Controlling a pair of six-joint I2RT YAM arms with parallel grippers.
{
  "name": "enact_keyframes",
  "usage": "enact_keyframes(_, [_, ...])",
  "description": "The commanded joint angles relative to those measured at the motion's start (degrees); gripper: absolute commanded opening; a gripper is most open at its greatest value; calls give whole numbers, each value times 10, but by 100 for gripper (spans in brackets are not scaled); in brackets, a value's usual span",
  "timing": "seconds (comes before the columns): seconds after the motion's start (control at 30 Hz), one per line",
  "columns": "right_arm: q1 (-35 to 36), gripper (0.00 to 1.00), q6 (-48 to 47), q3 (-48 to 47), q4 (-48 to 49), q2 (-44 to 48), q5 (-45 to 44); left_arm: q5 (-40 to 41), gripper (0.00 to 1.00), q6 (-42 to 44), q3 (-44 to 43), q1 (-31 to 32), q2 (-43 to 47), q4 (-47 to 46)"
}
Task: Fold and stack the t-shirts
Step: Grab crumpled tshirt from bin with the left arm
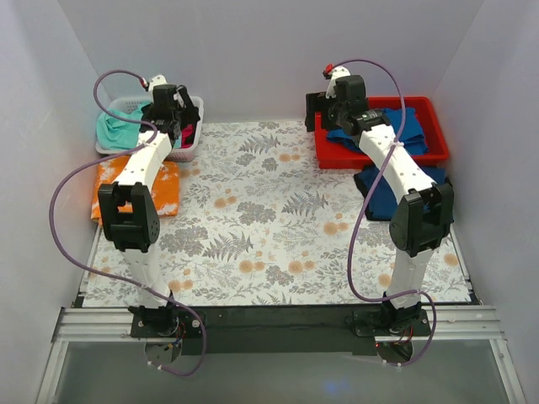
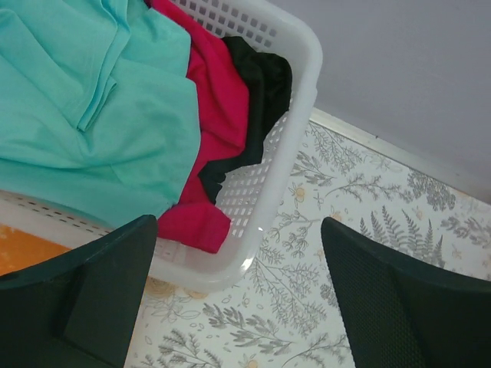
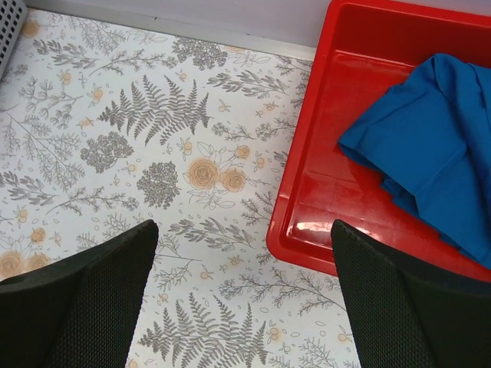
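White walls on three sides, table covered w/ a fern sheet (image 1: 269, 227). Far left we see a white basket (image 2: 303, 115) holding a teal shirt (image 2: 92, 115), a pink shirt (image 2: 222, 107) and a black cloth (image 2: 265, 77), all bunched up, w/ the pink spilling onto the rim. An orange shirt (image 1: 167, 189) lies flat on the sheet just near of the basket, partly under the L arm. Far right is a red tray (image 3: 322, 153) w/ a blue shirt (image 3: 437, 153) crumpled inside. A 2nd blue shirt (image 1: 376, 200) sits on the sheet just near of the tray, partly hidden by the R arm. The L gripper (image 2: 239, 226) hovers over the basket's right side, fingers spread wide, nothing btwn them. The R gripper (image 3: 244, 230) hovers over the sheet at the tray's left edge, also spread wide, holding nothing.
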State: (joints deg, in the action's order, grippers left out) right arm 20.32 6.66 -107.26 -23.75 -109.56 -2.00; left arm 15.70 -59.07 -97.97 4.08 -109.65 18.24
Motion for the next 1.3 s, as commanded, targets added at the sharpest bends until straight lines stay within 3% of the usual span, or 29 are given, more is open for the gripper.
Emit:
enact_keyframes(0.0, [13, 98, -18, 6, 15, 25, -15, 20, 82, -45, -107, -18, -61, 101])
enact_keyframes(0.03, [13, 98, -16, 8, 14, 27, -13, 24, 74, -50, -128, -25, -79, 112])
enact_keyframes(0.13, [14, 98, -8, 14, 14, 28, 1, 38, 66, -67, -210, -35, -137, 147])
enact_keyframes(0.4, [15, 98, -1, 47, 12, 36, 16, 129, 66, -54, -256, -64, -194, 124])
enact_keyframes(0.97, [16, 98, 7, 36, -33, 8, 31, 77, 64, -60, -269, -95, -291, 87])
enact_keyframes(1.1, [20, 99, 10, 36, -38, 6, 28, 69, 40, -68, -273, -97, -297, 87])
enact_keyframes(1.17, [24, 98, 6, 36, -39, 5, 24, 67, 23, -74, -270, -97, -295, 87])
enact_keyframes(1.27, [31, 98, 4, 36, -39, 1, 22, 66, 15, -81, -265, -97, -283, 87])
